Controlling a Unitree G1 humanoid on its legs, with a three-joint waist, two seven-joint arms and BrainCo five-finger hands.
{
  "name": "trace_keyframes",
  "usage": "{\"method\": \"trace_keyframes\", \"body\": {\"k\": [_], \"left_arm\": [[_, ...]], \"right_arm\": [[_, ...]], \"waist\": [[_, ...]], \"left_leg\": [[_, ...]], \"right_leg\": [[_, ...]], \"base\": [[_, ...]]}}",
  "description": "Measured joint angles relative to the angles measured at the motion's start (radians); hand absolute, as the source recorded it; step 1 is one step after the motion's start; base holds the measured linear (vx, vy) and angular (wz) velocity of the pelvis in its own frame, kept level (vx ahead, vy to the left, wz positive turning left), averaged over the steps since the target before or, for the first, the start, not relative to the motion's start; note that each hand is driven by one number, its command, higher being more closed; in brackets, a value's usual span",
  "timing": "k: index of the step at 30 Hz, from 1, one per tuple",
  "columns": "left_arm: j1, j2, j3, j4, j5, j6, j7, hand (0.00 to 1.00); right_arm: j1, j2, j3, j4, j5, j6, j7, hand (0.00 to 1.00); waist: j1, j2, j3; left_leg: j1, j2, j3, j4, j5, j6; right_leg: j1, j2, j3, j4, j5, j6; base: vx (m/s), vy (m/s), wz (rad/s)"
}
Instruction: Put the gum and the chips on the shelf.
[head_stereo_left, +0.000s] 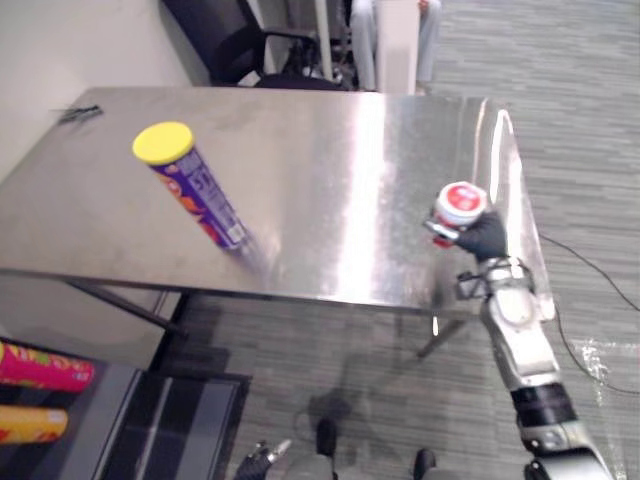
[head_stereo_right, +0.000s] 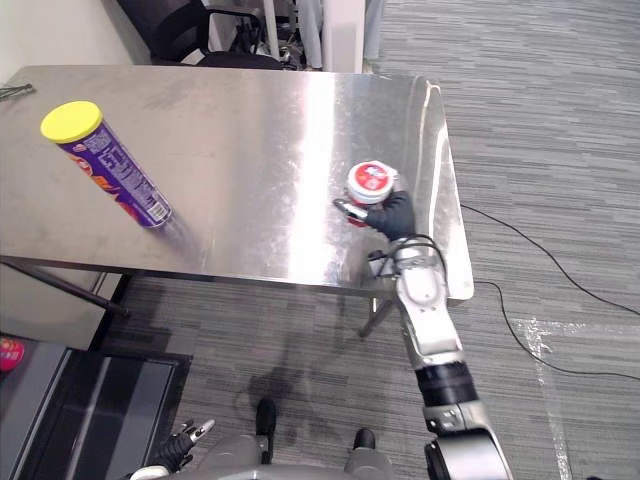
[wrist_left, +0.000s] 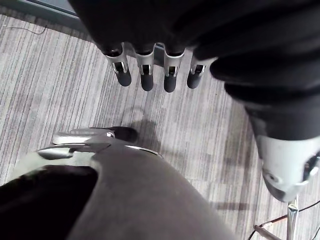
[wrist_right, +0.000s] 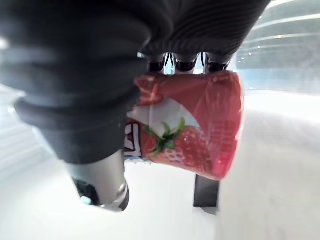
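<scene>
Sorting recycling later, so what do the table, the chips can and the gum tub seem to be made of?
The table: bare metal, likely brushed stainless steel; it throws bright streaky reflections. The chips can: probably a printed cardboard tube, glossy purple, with a smooth yellow lid that looks plastic. The gum tub, gripped by the right hand: seemingly plastic under shiny, wrinkled printed film.

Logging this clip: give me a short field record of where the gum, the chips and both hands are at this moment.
gum: red tub with a white lid, near the table's right edge, held
chips: purple can with a yellow lid, standing on the table's left part, untouched
right hand: fingers curled round the gum
left hand: open, hanging low over the carpet
table: steel
shelf: lower left, two other cans lying on it
status: neither item on the shelf yet
</scene>
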Motion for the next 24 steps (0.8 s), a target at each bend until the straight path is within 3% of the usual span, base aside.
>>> {"method": "trace_keyframes", "body": {"k": [4, 9, 16, 21, 24], "left_arm": [[0.022, 0.002, 0.031, 0.002, 0.002, 0.0, 0.0, 0.0], [0.028, -0.005, 0.054, 0.012, 0.003, 0.001, -0.001, 0.0], [0.042, -0.012, 0.056, 0.013, 0.011, 0.0, -0.002, 0.0], [0.056, -0.007, 0.055, 0.012, 0.019, 0.0, -0.003, 0.0], [0.053, 0.001, 0.053, 0.007, 0.018, 0.0, -0.004, 0.0]], "right_arm": [[0.176, -0.008, -0.148, -0.176, 0.055, -0.027, 0.027, 1.0], [0.338, 0.013, -0.224, -0.24, 0.081, -0.044, 0.056, 1.0], [0.498, 0.087, -0.294, -0.282, 0.109, -0.044, 0.095, 1.0], [0.549, 0.135, -0.301, -0.282, 0.11, -0.044, 0.104, 1.0], [0.542, 0.134, -0.292, -0.282, 0.11, -0.044, 0.105, 1.0]], "waist": [[-0.038, -0.022, -0.041], [-0.053, -0.02, -0.086], [-0.072, -0.01, -0.113], [-0.091, -0.019, -0.127], [-0.088, -0.032, -0.121]], "left_leg": [[0.003, -0.001, 0.015, -0.001, -0.001, -0.001], [0.008, 0.005, 0.021, -0.002, -0.001, -0.002], [0.023, 0.007, 0.041, -0.009, -0.005, -0.008], [0.024, 0.006, 0.045, -0.006, -0.003, -0.009], [0.019, 0.001, 0.037, 0.005, 0.007, -0.002]], "right_leg": [[0.014, -0.001, 0.004, -0.035, 0.018, 0.0], [0.014, 0.006, 0.021, -0.043, 0.025, -0.002], [0.007, 0.007, 0.039, -0.037, 0.019, -0.009], [-0.016, 0.004, 0.047, 0.01, 0.011, -0.013], [-0.053, -0.002, 0.048, 0.103, -0.027, -0.015]], "base": [[0.04, 0.015, -0.06], [-0.01, -0.004, -0.09], [-0.07, 0.009, -0.1], [-0.01, 0.005, -0.03], [0.0, -0.008, 0.07]]}}
